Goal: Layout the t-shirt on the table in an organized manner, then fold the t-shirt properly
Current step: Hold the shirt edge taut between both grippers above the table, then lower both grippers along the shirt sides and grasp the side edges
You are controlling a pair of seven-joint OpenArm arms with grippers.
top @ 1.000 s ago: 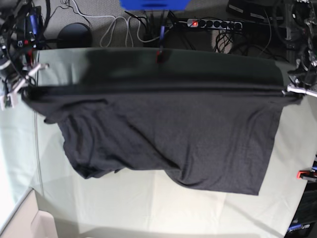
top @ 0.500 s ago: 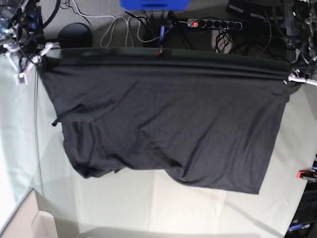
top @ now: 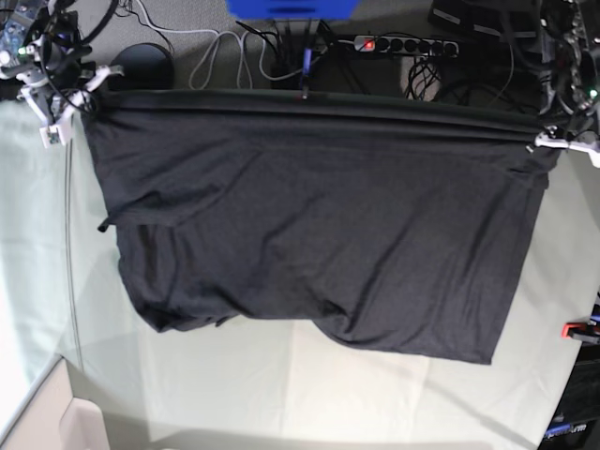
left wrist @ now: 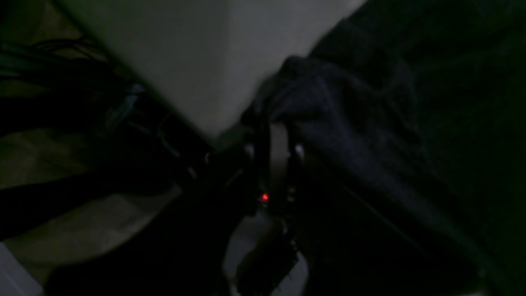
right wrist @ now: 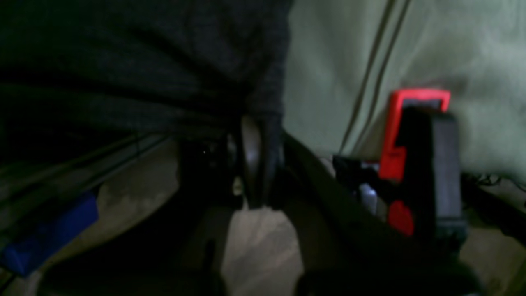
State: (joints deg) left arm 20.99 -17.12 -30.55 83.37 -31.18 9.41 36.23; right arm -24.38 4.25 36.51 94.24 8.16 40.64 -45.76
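- Table (top: 309,394): pale grey-green cloth with fold creases, bare along the near side and at both ends. Red clamp (top: 574,329) at its edge, on base view's right.
- Behind the far edge: grey floor, power strip (top: 405,44) with a red light, loose cables, blue box (top: 292,7), round dark object (top: 141,64).
- T-shirt (top: 319,225): dark charcoal, stretched taut along the table's far edge between my two grippers. The rest lies spread over the table toward the near side, lower hem uneven, bunched at lower left. No print visible on the upward side.
- My right gripper (top: 66,105): closed on the t-shirt's corner at base view's upper left.
- My left gripper (top: 553,142): closed on the opposite corner at upper right.
- Right wrist view only: fingers (right wrist: 251,160) pinched together with dark fabric between them, a red-and-black clamp (right wrist: 415,160) just beside, over the table edge.
- Left wrist view only: fabric gathered at the fingers (left wrist: 279,152), small red LED (left wrist: 264,197) below them, pale table corner above.
- Both wrist views are dark and blurred; floor clutter there is unreadable. The base view crops both arms.
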